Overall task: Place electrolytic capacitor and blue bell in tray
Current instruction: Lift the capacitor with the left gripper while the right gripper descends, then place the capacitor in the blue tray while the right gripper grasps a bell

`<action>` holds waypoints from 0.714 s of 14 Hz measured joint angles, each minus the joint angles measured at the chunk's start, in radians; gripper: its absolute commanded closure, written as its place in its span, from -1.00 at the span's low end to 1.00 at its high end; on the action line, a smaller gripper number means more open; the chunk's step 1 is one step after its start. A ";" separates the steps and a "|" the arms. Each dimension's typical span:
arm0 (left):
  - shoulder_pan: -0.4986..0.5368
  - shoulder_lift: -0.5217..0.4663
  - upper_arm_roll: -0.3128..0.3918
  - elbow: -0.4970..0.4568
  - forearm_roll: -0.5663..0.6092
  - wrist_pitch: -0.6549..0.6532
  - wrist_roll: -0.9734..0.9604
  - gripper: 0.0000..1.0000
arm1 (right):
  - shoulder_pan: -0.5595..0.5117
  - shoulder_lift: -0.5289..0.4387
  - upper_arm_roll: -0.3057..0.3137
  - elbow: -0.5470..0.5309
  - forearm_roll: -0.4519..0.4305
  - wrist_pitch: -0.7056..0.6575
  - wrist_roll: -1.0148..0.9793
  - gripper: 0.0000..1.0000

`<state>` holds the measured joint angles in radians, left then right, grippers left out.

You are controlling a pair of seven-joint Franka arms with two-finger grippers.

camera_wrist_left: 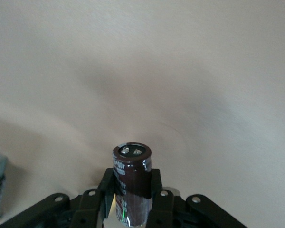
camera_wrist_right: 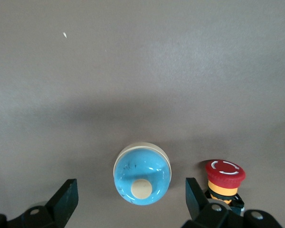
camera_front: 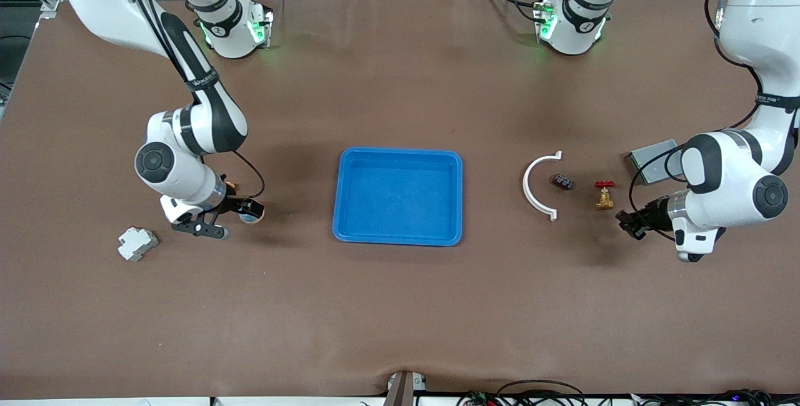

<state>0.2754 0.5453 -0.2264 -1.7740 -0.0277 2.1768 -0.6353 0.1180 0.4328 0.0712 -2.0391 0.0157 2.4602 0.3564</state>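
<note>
Nearest front cam, toward right arm's end: white breaker block (camera_front: 137, 243) on table (camera_front: 400, 306). Blue tray (camera_front: 398, 196) sits mid-table. Right gripper (camera_wrist_right: 132, 197) is low w/ fingers spread wide around blue bell (camera_wrist_right: 142, 180), red e-stop button (camera_wrist_right: 224, 180) beside it. Left gripper (camera_wrist_left: 133, 202) is clamped on dark electrolytic capacitor (camera_wrist_left: 131, 187), near brass valve (camera_front: 604, 194).

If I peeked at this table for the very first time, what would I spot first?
Probably the big blue tray, lying bare in the middle of the brown table. Next, the left gripper toward its end of the table, shut on a dark capacitor. The right gripper is open around a blue bell, beside a red button.
</note>
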 measured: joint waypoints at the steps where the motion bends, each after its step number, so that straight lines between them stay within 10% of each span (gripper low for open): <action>1: -0.001 -0.007 -0.017 0.022 0.000 -0.038 -0.033 1.00 | 0.000 0.004 0.001 -0.004 0.000 0.002 -0.003 -1.00; 10: -0.010 -0.013 -0.236 0.103 -0.001 -0.175 -0.399 1.00 | 0.000 0.056 0.000 -0.005 0.000 0.007 -0.009 -1.00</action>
<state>0.2654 0.5326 -0.4621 -1.6707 -0.0290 2.0020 -1.0340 0.1181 0.4892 0.0711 -2.0438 0.0157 2.4673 0.3472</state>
